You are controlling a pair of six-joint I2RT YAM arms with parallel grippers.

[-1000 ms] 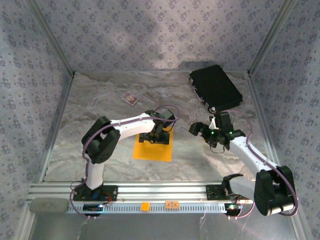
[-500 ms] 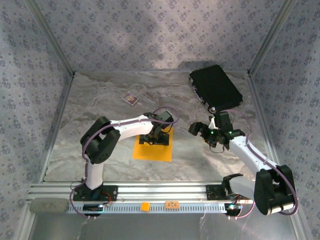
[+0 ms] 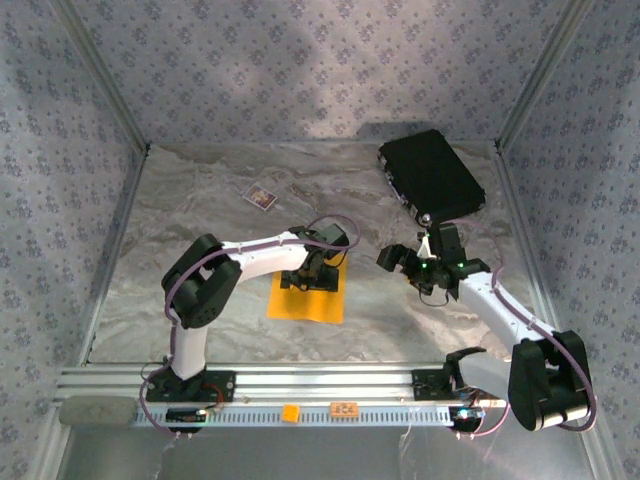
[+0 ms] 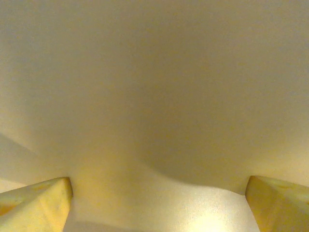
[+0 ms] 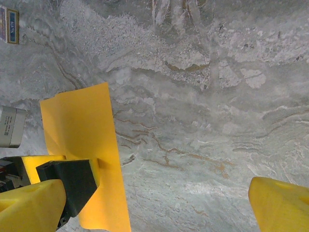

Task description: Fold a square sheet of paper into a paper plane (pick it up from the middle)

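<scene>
Lying mid-table: the square sheet of paper (image 3: 305, 304), under my left gripper (image 3: 311, 274).
Left fingers (image 4: 34, 205): spread wide, close over the paper.
Right gripper (image 3: 415, 256): my fingers wide apart above the table (image 3: 200, 205), empty.

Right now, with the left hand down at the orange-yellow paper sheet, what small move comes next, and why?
Probably close the left hand gently to pinch up the square orange-yellow paper sheet: its fingers stand wide open, low over the flat sheet, nothing gripped yet.
</scene>
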